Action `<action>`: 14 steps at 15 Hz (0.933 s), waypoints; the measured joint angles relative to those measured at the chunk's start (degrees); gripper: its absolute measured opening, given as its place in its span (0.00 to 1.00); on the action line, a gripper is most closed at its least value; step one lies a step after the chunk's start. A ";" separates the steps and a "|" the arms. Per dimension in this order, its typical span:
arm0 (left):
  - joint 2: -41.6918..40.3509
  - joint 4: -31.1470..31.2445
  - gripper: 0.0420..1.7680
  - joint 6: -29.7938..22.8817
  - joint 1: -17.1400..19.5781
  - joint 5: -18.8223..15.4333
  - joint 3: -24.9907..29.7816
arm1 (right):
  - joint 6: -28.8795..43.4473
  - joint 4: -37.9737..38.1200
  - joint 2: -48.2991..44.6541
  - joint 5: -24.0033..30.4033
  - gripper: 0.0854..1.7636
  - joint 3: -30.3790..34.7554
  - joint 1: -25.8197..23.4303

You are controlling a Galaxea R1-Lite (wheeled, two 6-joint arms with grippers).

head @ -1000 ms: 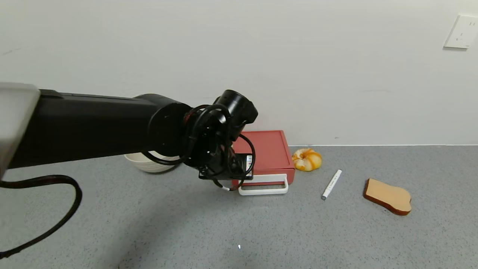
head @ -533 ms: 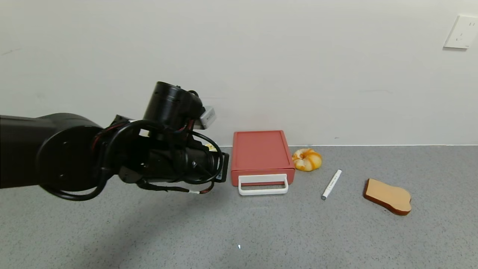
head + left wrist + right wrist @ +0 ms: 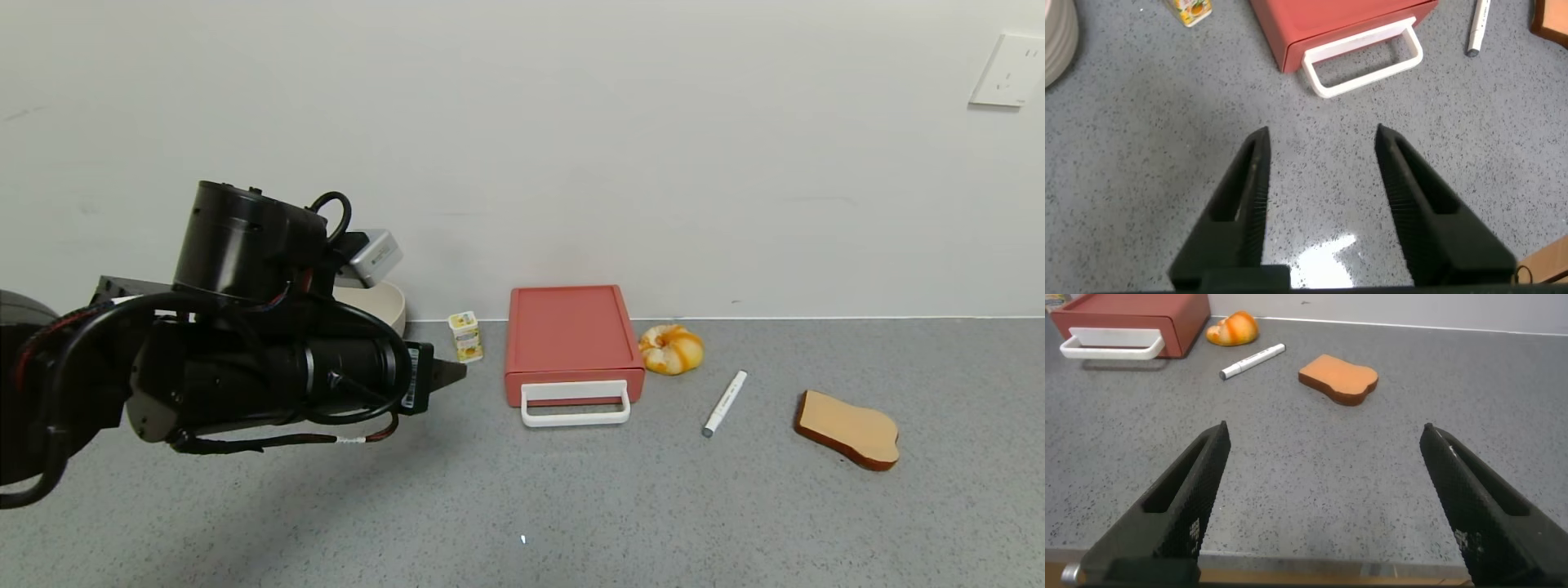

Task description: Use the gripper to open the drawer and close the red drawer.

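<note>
The red drawer [image 3: 571,341] sits against the wall on the grey speckled countertop [image 3: 620,506], its tray pushed in flush and its white loop handle [image 3: 575,406] lying on the side away from the wall. The left gripper [image 3: 1321,139] hovers above the counter to the left of the drawer, well apart from it, with its jaws about half open and nothing between them; in the head view only one dark fingertip [image 3: 447,372] pokes out past the bulky black wrist and looping cables. That arm hides most of the beige bowl [image 3: 377,300], leaving just a slice of its rim showing near the wall. A small yellow-labelled carton [image 3: 466,336] stands just left of the drawer; its print is too small to read. On the drawer's right, an orange-and-white pumpkin-shaped piece [image 3: 670,349] lies close beside it, then a white marker [image 3: 725,403], then a slice of toast [image 3: 848,429] farthest away. The right gripper [image 3: 1327,434] appears only in its own wrist view, wide open over bare counter, with the drawer cut off at the frame's edge. A wall socket [image 3: 1010,69] is partly cropped.
</note>
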 joint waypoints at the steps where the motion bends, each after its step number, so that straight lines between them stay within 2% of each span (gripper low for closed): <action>1: -0.83 -0.01 0.61 0.06 0.11 0.06 0.77 | 0.00 0.00 0.00 0.02 0.97 0.00 0.00; 6: -5.11 0.02 0.78 0.66 1.15 1.50 3.06 | 0.00 0.00 0.00 0.02 0.97 0.00 0.00; 9: -8.35 0.07 0.84 1.54 3.02 4.30 5.75 | 0.02 0.00 0.00 0.00 0.97 0.00 0.00; 14: -18.03 0.20 0.90 2.69 3.96 5.79 12.48 | -0.01 0.00 0.00 0.04 0.97 0.00 0.00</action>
